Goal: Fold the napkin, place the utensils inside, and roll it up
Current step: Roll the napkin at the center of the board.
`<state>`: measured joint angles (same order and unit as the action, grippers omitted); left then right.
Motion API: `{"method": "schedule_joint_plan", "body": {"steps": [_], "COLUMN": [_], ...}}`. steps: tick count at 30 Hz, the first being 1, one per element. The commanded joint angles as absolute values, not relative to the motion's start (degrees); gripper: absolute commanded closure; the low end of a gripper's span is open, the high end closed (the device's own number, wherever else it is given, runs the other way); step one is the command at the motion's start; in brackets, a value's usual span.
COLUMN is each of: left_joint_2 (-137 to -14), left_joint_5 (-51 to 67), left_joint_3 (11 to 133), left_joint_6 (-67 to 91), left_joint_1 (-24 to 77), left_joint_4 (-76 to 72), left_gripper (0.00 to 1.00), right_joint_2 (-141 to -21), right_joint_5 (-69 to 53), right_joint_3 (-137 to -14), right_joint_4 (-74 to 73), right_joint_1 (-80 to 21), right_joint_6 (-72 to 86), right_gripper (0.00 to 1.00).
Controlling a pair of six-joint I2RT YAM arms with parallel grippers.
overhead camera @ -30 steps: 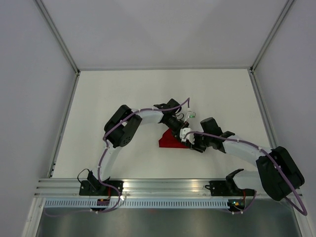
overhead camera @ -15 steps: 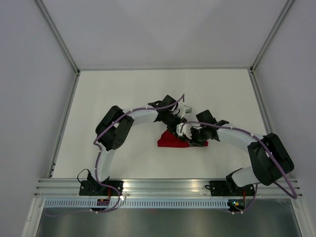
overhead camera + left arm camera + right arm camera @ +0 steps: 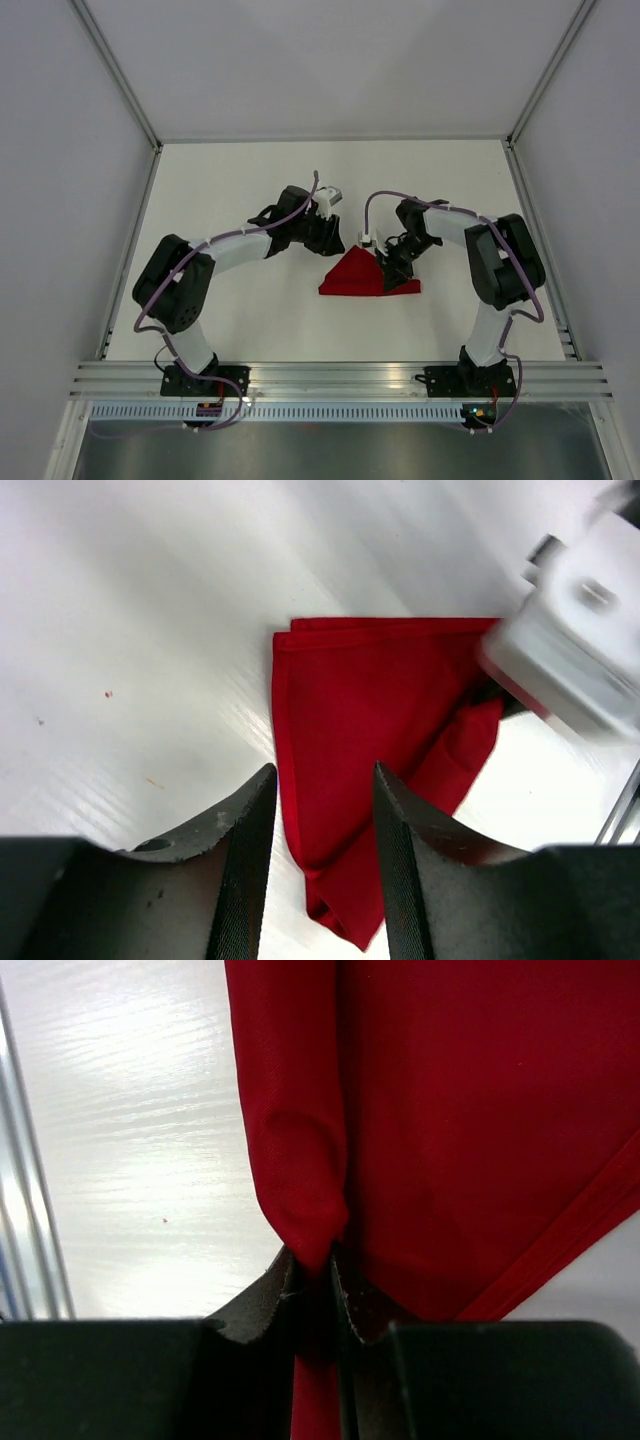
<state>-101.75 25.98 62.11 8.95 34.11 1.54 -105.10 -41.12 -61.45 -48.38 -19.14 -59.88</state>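
Right pincer (image 3: 315, 1260) pinches the napkin (image 3: 360, 280); left pincer (image 3: 322, 775) hovers parted nearby.

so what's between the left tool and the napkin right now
Only bare white table. The top view shows a short empty strip between the open left tool and the napkin; the left wrist view shows nothing in its jaws.

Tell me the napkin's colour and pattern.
The napkin is plain bright red, unpatterned; clearest in the left wrist view.
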Motion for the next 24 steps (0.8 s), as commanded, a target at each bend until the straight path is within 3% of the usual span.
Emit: {"method": "schedule_joint_plan", "body": {"steps": [1,9,15,24], "left_joint_2": [-94.8,-87.5,-94.6,-103.0], "left_joint_5": [21.0,5.3,-6.9,-14.5], "left_joint_3": [57.1,47.6,51.8,54.4], "left_joint_6": [11.7,0.2,-12.4,-24.0], "left_joint_1": [35.6,48.3,60.1,67.8], "left_joint_4": [-8.8,-14.1,-11.2,-12.9], "left_gripper": [0.52,0.47,0.47,0.45], "right_joint_2": [-114.8,-126.1,-130.2,-134.2], "right_joint_5": [-41.8,-42.5,-42.5,-42.7], "right_joint_3": [-65.4,-76.3,-81.1,-86.0], "right_joint_4": [-57.1,-64.9,-67.2,-70.8], "right_joint_1": [-17.7,-16.0,-15.7,-15.2], "right_joint_6": [-65.9,-66.1,-64.4,-64.5], "right_gripper": [0.88,0.87,0.87,0.87]}}
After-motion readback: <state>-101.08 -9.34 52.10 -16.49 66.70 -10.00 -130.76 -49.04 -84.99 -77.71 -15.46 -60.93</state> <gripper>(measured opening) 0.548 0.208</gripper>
